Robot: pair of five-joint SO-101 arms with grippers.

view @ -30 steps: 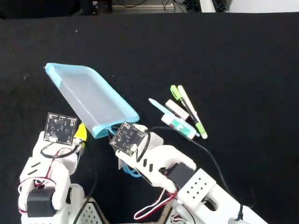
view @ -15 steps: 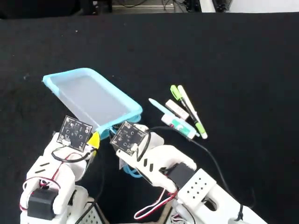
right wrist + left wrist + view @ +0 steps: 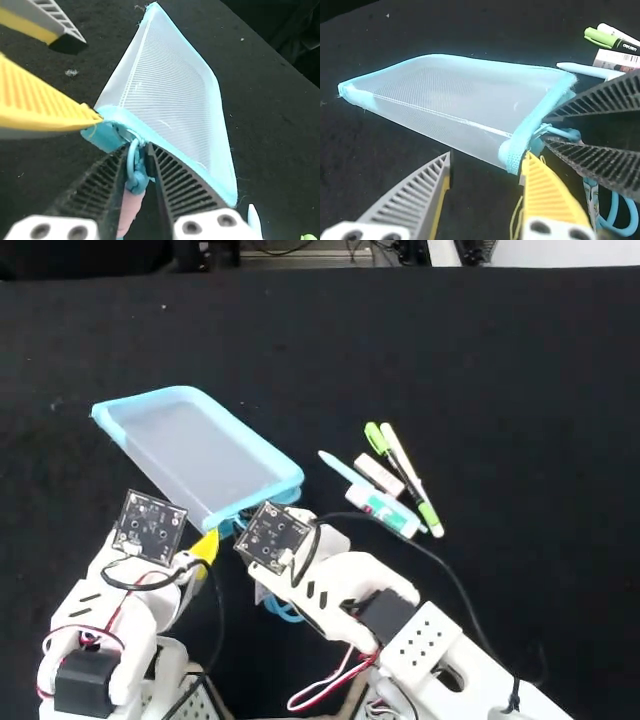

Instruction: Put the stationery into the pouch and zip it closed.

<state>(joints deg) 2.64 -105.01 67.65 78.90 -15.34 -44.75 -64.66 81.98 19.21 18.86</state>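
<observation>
A: Pouch (image 3: pixel 195 450) where?
B: On black table (image 3: pixel 480 360), near end at the arms.
A: Right gripper (image 3: pixel 136 150)?
B: Pinched narrow on zipper loop (image 3: pixel 133 165) at pouch's near corner.
A: Left gripper (image 3: pixel 487 157)?
B: Spread wide, holding nothing. Yellow finger (image 3: pixel 545 190) touching that corner.
A: Stationery (image 3: pixel 385 485)?
B: Clustered on table, apart from pouch.
</observation>
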